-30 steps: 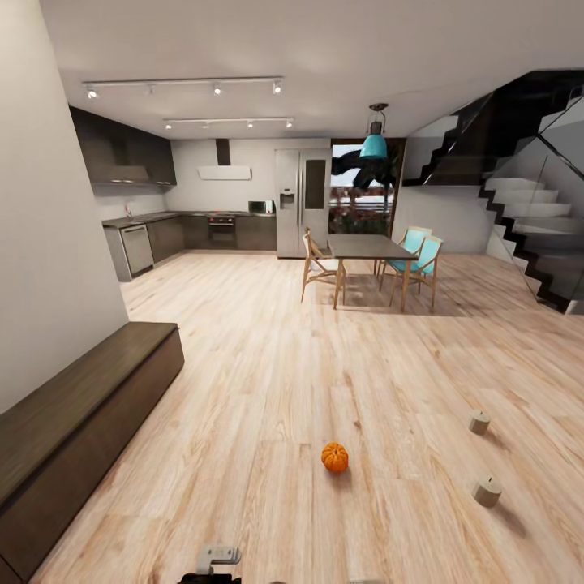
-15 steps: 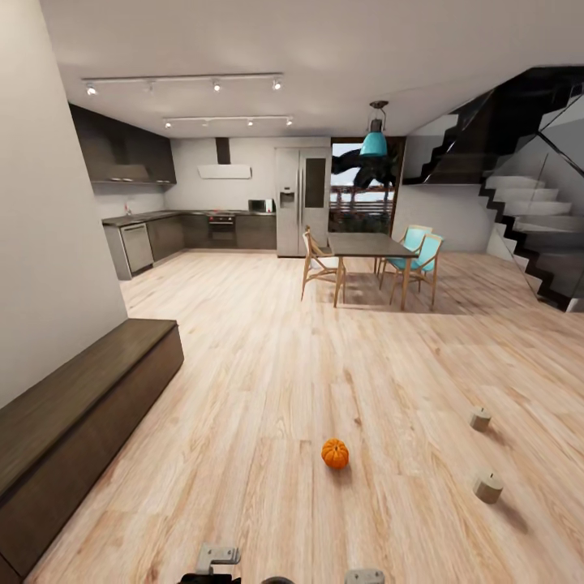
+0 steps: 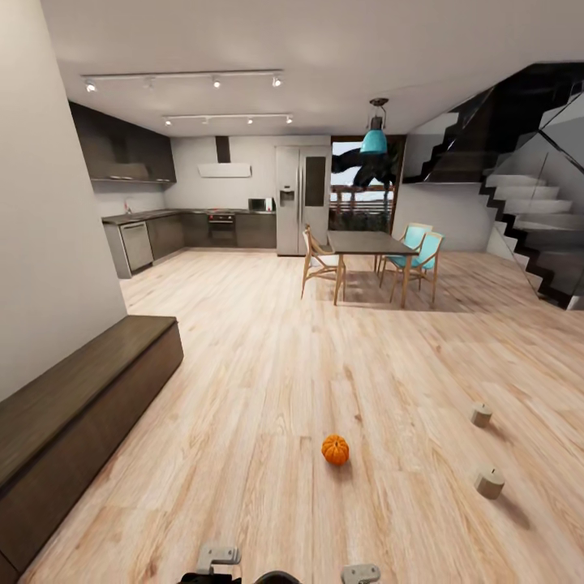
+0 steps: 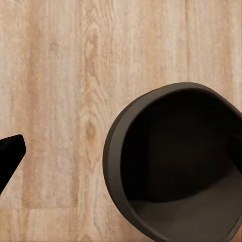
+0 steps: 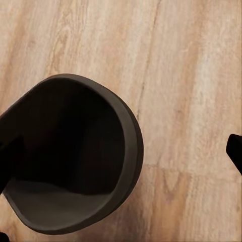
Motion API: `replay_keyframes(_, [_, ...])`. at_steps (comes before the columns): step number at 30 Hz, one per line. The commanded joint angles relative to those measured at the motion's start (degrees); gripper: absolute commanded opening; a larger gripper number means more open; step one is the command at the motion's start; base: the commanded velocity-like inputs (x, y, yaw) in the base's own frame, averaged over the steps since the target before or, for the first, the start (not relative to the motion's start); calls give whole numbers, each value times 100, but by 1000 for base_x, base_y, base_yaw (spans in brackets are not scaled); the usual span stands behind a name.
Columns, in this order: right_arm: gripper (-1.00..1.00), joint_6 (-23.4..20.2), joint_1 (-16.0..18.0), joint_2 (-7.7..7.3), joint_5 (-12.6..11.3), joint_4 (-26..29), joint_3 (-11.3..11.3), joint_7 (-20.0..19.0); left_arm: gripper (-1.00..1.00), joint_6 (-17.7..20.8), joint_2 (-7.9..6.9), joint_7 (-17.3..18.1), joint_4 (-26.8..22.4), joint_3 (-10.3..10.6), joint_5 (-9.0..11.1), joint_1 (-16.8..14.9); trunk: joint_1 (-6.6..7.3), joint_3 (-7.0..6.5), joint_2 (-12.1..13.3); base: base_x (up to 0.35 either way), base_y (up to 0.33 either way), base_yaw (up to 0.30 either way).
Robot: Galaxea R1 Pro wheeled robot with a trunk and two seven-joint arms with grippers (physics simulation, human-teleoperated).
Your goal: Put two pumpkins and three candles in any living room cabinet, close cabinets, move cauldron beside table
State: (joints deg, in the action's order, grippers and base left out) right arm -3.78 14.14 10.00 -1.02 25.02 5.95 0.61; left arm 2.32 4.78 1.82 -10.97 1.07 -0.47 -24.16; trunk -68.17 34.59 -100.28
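1. Head view: open room with a wooden floor [image 3: 268, 381]. One orange pumpkin [image 3: 335, 448] sits on the boards, roughly mid-floor.
2. Two candles on the floor, off to the pumpkin's right: the nearer candle [image 3: 489, 483] and the farther candle [image 3: 481, 415], well apart from each other and from the pumpkin.
3. Long, low dark-brown cabinet [image 3: 77, 414] runs along the wall, well to the pumpkin's left. Its fronts look flush and closed.
4. Beyond the pumpkin: dining table [image 3: 369, 245] with chairs around it; kitchen at the far wall behind; staircase [image 3: 527, 219] to the table's right.
5. Left wrist view: the dark round cauldron [image 4: 179, 164], seen from above with its hollow open, stands on the floor boards. A black tip at the frame edge belongs to the left pincer [image 4: 7, 159]; cannot tell whether its fingers are apart or together.
6. Right wrist view: the same cauldron [image 5: 68, 156] stands on the boards. A black sliver at the frame edge is part of the right pincer [image 5: 234, 151]; its state cannot be told.
7. Neither pincer can be seen touching the cauldron.
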Motion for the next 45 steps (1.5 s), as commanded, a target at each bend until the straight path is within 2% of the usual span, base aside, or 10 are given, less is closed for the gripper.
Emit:
replay_keyframes(1, [100, -5, -2, 0, -14, 11, 10, -34, 100, 5, -2, 11, -8, 15, -5, -1, -22, 24, -44, 0, 0, 0])
replay_keyframes(30, [100, 53, -8, 0, -21, -6, 12, -114, 100, -39, -3, 15, -1, 25, -14, 7, -659, 545, -1207, 0, 0, 0])
replay_keyframes(45, [100, 53, -8, 0, -21, -6, 12, -114, 100, -65, -3, 13, -1, 33, -14, 8, -988, 814, -1809, 0, 0, 89])
